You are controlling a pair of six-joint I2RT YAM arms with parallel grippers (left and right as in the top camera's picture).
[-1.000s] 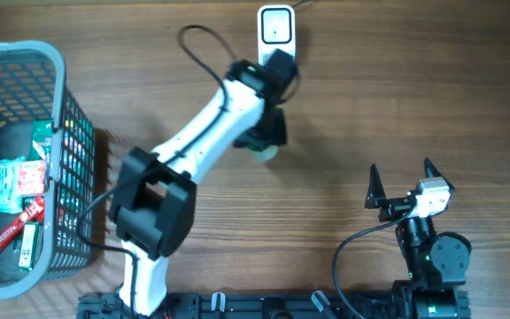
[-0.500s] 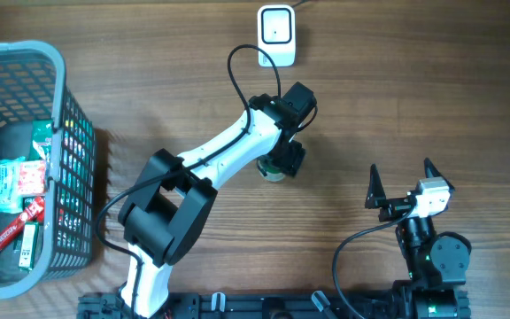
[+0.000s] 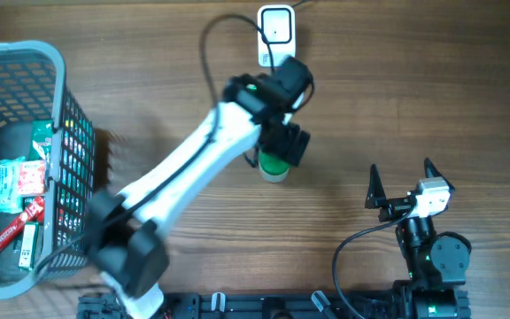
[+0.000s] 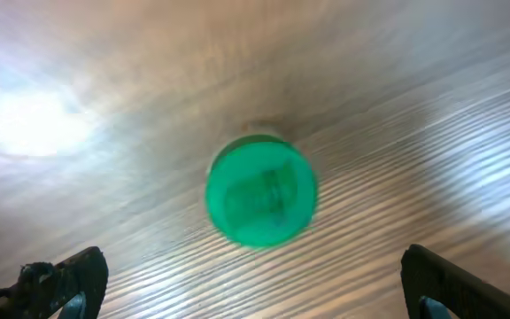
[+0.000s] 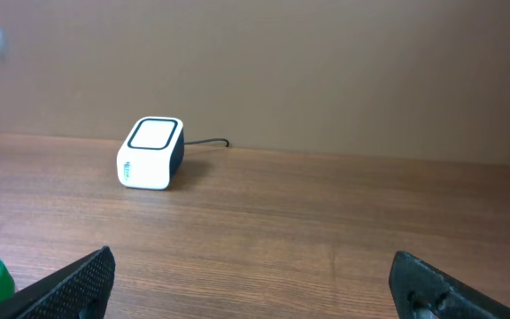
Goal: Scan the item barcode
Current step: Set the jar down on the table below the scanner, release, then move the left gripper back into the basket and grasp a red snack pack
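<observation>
The left gripper [image 4: 257, 282] has been spreading its jaws and is now hanging wide open, holding nothing. Straight beneath it, the small round green-capped container [image 3: 274, 167] is standing upright, long axis vertical, on the brown wooden table [image 3: 414, 71] at frame centre, below the white box-shaped scanner [image 3: 275, 34]. The left arm is stretching diagonally up from the lower left, far nearer than the open right gripper [image 3: 401, 168].

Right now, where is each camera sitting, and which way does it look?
Overhead: above the table, looking straight down; shows both arms, left pincer, right pincer.
Left wrist: on the left arm, looking down at the green cap; fingertips in the bottom corners.
Right wrist: low, looking sideways at the white scanner; fingertips in the bottom corners.
Shared: overhead also shows the white scanner.
</observation>
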